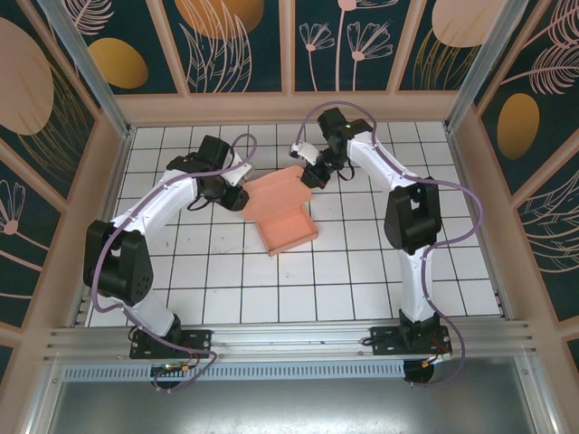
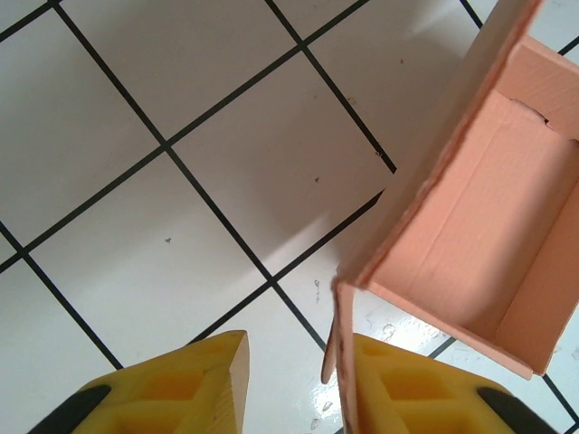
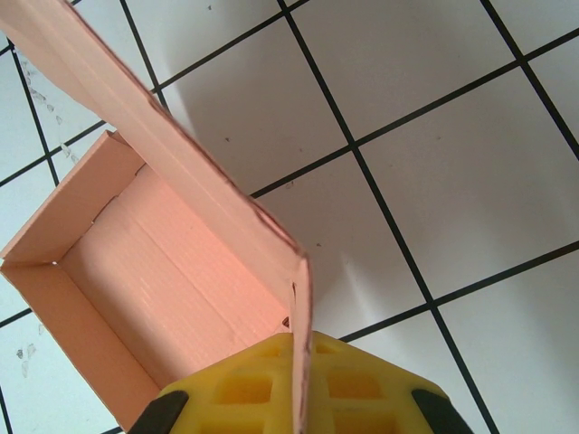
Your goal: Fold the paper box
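Sitting between the two grippers on the white tiled desk point(image 1: 362, 271), the single paper box point(image 1: 288, 231) lies open side up, a salmon-pink tray with one broad flap point(image 1: 276, 185) lifted along its far long side. From above, its long axis runs across from the left gripper point(image 1: 233, 196) toward the right gripper point(image 1: 312, 174), skewed against the desk's black grid lines. The left gripper stands at one short end and the right gripper at the far corner of the other. The left wrist view adds what the overhead view cannot. There the left gripper's two yellow fingers point(image 2: 181, 389) stand spread, with bare desk showing in the gap. A thin upright edge of card reaches down between them, just beside the inner face of the right-hand finger. The tray's hollow opens ahead of the gripper and to its right. Whether that edge touches the finger cannot be told. The right wrist view shows the right gripper pinching the box. Its yellow pads point(image 3: 235, 393) are pressed together on the end of the lifted flap, which runs away from the gripper up and to the left. The tray's ribbed inside lies ahead on the gripper's left. Counted: one box, two grippers, two arms.
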Available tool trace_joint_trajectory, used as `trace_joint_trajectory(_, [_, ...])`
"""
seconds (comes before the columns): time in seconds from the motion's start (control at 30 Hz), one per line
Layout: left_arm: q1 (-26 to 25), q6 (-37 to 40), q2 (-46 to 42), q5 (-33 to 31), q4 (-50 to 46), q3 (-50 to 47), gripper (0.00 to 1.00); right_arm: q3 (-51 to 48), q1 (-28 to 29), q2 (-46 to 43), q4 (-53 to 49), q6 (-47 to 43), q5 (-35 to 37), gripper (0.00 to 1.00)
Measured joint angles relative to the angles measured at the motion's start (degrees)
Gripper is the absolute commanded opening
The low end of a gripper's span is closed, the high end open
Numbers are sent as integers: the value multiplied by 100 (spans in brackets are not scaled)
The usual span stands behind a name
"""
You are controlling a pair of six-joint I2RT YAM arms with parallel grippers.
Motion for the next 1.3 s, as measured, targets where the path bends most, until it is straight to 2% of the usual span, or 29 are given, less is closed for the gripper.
trace_joint_trajectory(0.17, [0, 9, 0, 109, 0, 0, 29, 0, 0, 0, 0, -2, -2, 0])
trace_joint_trajectory(0.3, [0, 20, 37, 269, 0, 7, 19, 0, 0, 0, 0, -2, -2, 0])
trace_joint_trajectory(0.4, [0, 39, 96, 337, 4, 9, 16, 0, 0, 0, 0, -2, -2, 0])
trace_joint_trajectory(0.57, [0, 37, 125, 431, 9, 11, 0, 0, 0, 0, 0, 0, 11, 0])
trace_joint_trajectory(0.77, [0, 50, 129, 426, 50, 9, 0, -15, 0, -4, 76, 44, 57, 0])
trace_joint_trajectory(0.93, [-2, -170, 129, 275, 326, 48, 0, -439, 15, -350, 610, 466, 271, 0])
trace_joint_trajectory(1.3, [-11, -946, 433, -129, 1084, 614, 0, -1637, 387, -1226, 2691, 2400, 1932, 0])
